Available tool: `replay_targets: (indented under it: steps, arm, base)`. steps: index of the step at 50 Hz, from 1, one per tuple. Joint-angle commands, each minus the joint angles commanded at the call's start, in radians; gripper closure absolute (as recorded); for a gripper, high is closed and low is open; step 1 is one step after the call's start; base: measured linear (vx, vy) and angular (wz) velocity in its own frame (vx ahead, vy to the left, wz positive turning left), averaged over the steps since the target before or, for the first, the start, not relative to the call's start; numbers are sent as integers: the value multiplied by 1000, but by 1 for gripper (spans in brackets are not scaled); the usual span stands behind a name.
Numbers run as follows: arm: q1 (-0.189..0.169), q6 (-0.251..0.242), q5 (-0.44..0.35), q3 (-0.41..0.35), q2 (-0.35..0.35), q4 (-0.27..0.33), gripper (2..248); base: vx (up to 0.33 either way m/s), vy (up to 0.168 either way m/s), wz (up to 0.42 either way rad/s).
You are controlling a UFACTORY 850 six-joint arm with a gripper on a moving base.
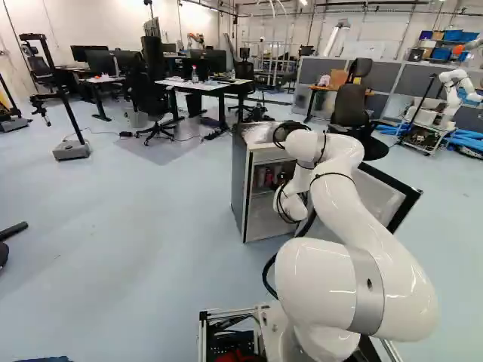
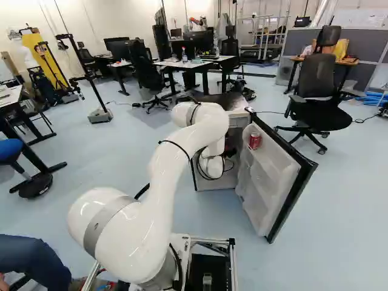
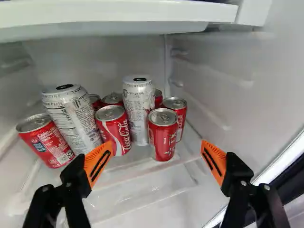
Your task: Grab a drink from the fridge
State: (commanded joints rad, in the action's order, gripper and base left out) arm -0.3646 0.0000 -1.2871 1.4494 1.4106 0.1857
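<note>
Fridge shelf is stocked with red cans and tall white cans; front red can is faced by gripper, spread wide, empty, presumably for straddling; fridge door is swung open for access.

“What's hidden near the upright white can?”
“The back red cans either side of it, partly.”
“And above it?”
“A white shelf, cut off by the wrist view's edge.”
</note>
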Motion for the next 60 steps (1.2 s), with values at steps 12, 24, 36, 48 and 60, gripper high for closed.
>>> replay_targets:
  steps: [12,24,36,48,60]
  arm:
    - [0,0,0,0,0,0,14]
    - [0,0,0,0,0,0,39]
    - [0,0,0,0,0,0,64]
    - [0,0,0,0,0,0,67]
    - [0,0,0,0,0,0,67]
  base:
    - [0,0,0]
    - [0,0,0]
    - [0,0,0]
    - [0,0,0]
    - [0,0,0]
